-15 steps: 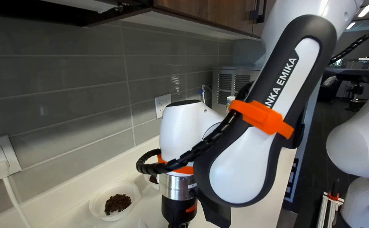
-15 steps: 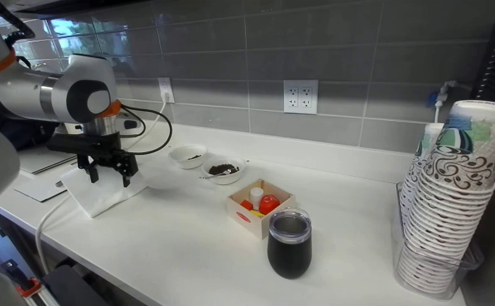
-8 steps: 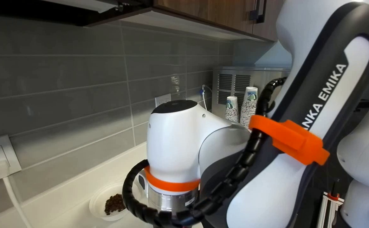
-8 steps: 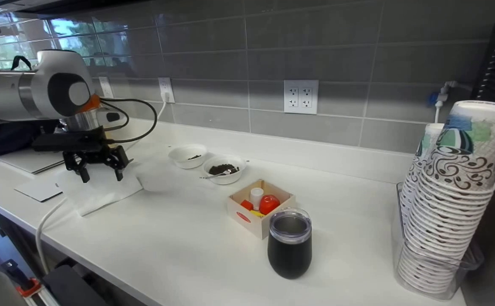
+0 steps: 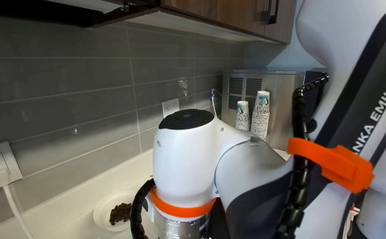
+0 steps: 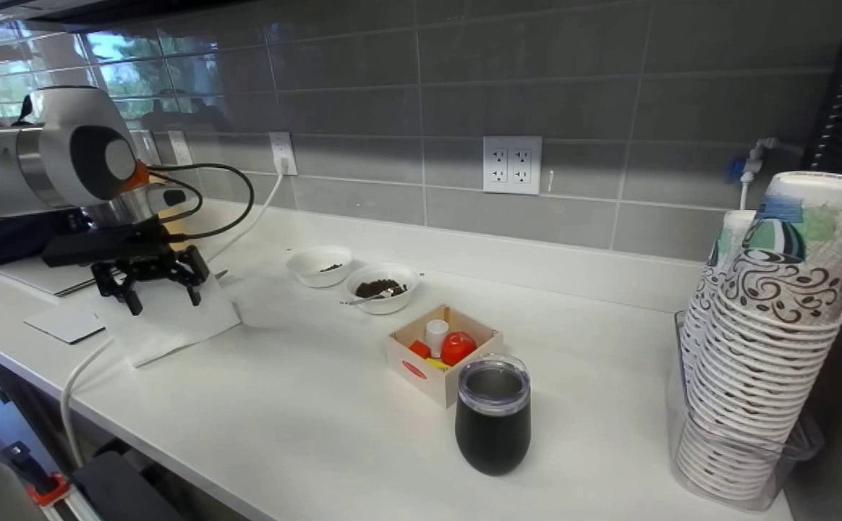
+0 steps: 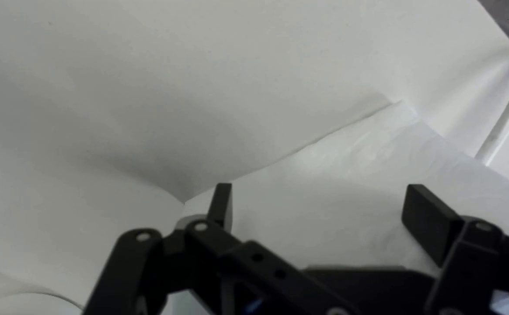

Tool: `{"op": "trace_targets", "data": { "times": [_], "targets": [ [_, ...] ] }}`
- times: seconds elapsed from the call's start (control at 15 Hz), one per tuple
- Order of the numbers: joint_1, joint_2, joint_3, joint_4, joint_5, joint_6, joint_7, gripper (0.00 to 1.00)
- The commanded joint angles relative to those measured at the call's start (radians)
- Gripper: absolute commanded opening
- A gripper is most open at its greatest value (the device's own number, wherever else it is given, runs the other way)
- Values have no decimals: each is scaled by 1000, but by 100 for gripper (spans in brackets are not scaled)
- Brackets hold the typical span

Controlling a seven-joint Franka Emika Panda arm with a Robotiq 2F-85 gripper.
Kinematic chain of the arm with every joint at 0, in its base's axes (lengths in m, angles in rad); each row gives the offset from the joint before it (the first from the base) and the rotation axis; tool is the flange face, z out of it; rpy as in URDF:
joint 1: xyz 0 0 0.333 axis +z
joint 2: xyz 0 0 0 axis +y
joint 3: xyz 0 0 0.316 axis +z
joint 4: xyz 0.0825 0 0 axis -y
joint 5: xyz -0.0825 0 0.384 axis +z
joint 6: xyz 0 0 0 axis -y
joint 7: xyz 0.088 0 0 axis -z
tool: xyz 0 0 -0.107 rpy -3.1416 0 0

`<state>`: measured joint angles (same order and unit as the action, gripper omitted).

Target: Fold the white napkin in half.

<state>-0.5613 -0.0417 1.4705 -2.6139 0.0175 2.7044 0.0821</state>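
The white napkin (image 6: pixel 168 336) lies on the white countertop (image 6: pixel 305 427) at the left in an exterior view, nearly the counter's colour. One straight edge and a corner of the napkin (image 7: pixel 350 162) show in the wrist view. My gripper (image 6: pixel 165 302) is over the napkin, pointing down, its black fingers spread apart. In the wrist view the gripper (image 7: pixel 320 205) is open, with napkin surface seen between the fingertips and bare countertop beyond. I cannot tell whether the fingertips touch it. The gripper and arm hide part of the napkin. In an exterior view the arm (image 5: pixel 183 162) shows but the fingers are below the frame.
Two white bowls (image 6: pixel 381 310) with dark contents stand near the wall. A small wooden box (image 6: pixel 414 369), a black tumbler (image 6: pixel 493 434) and stacked paper cups (image 6: pixel 754 391) stand farther right. A white cable (image 6: pixel 77 376) runs past the napkin over the counter's front edge.
My gripper has moved left, with fingers still apart. The napkin's near corner and right side show slightly farther left than a second ago. The bowls, box and tumbler have not moved.
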Motion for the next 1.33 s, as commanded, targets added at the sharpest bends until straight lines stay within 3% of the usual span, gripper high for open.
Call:
{"op": "trace_targets", "data": {
  "times": [0.0, 0.33, 0.4, 0.6, 0.67, 0.73, 0.8, 0.87, 0.93, 1.27],
  "targets": [
    [-30, 24, 30, -23, -48, 100, 6, 100],
    [-33, 75, 30, -52, -48, 217, -24, 100],
    [180, 70, -176, -57, -13, 232, -58, 100],
    [339, 93, -354, -58, -26, 286, -97, 100],
    [239, 130, -278, -55, -126, 306, -39, 100],
    [277, 144, -321, -53, -154, 320, -36, 100],
    [415, 137, -445, -54, -80, 329, -114, 100],
    [438, 160, -476, -48, -87, 342, -124, 100],
    [398, 205, -463, -38, -200, 359, -57, 100],
    [626, 320, -734, 35, -331, 392, -43, 100]
  ]
}}
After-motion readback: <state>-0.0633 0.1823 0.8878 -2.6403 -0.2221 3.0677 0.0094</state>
